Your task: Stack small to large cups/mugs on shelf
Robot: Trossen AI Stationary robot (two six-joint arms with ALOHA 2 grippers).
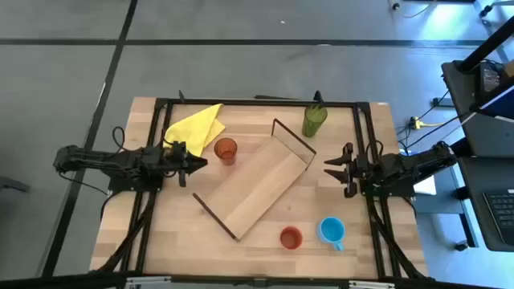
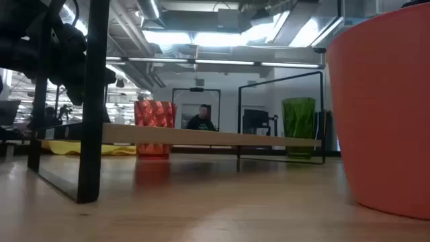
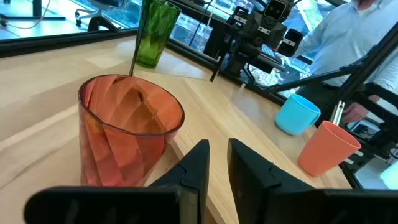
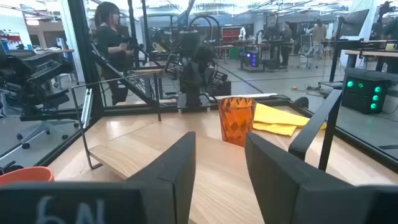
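**Two arms at the worktop edges, shelf lying diagonally between four cups**

Overhead view: the worktop [image 1: 161,233] carries the shelf [image 1: 257,186], a long light-wood board set diagonally at centre with a thin black wire frame at each end. Nothing stands on the board. A yellow cloth [image 1: 197,126] lies near the far left corner. The green tumbler [image 1: 314,120] stands beyond the shelf's far end; the orange-red tumbler [image 1: 226,150] stands just beside the cloth and the shelf's long edge. The blue mug [image 1: 331,230] and the short orange-red cup [image 1: 291,238] stand side by side near the front edge, apart from the shelf.

The low view alone shows the board raised clear of the worktop on its frames, and a seated person [image 2: 200,119] in the room behind.

The left gripper [image 1: 195,164] hovers at the left side, near the orange-red tumbler; the left wrist view shows its fingers [image 3: 196,163] with a narrow gap between them, grasping nothing, the tumbler just ahead and to one side. The right gripper [image 1: 329,170] waits at the right side, off the shelf's far end; its fingers [image 4: 168,165] stand partly open and empty.
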